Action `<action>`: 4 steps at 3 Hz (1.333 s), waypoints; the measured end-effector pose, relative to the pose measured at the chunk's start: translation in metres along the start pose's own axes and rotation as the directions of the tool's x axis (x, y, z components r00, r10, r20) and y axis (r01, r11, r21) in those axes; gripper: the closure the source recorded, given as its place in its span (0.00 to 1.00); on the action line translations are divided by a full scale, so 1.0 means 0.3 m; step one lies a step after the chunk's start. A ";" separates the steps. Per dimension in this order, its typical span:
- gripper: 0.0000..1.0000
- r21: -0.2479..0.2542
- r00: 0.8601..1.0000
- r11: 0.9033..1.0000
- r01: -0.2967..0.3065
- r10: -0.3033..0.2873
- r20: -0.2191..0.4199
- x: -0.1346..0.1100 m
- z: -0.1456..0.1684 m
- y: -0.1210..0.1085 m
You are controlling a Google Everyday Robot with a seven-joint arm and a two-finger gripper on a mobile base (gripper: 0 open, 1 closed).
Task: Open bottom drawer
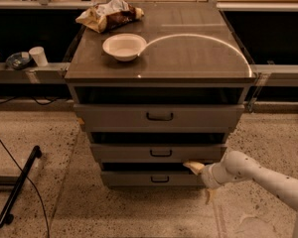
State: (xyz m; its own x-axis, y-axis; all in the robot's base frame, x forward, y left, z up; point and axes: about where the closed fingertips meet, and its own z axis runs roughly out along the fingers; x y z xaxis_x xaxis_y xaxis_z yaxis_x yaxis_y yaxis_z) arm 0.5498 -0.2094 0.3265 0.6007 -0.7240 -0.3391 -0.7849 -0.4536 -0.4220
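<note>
The bottom drawer (134, 179) is the lowest and narrowest of three grey drawers in the cabinet, with a small dark loop handle (160, 179) at its centre. It stands out only slightly from the cabinet. My gripper (201, 181) is at the drawer's right end, on the white arm (258, 175) that comes in from the right. One cream fingertip (192, 166) sits at the top right edge of the bottom drawer and the other (208, 196) points down toward the floor. The fingers are spread open and hold nothing. The gripper is to the right of the handle, apart from it.
The middle drawer (159, 152) and top drawer (159, 116) sit above. On the cabinet top (198, 53) are a white bowl (124, 46) and a crumpled chip bag (109, 15). A black bar (17, 187) and cable lie on the floor at left. A shelf with cups (38, 56) is at left.
</note>
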 end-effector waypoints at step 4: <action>0.15 0.014 0.964 0.970 -0.243 0.243 -0.104 0.236 0.211 0.218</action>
State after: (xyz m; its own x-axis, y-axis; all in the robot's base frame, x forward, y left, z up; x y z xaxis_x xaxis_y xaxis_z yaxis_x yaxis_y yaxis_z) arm 0.5507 -0.2575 0.2218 0.3724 -0.8627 -0.3420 -0.9052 -0.2564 -0.3389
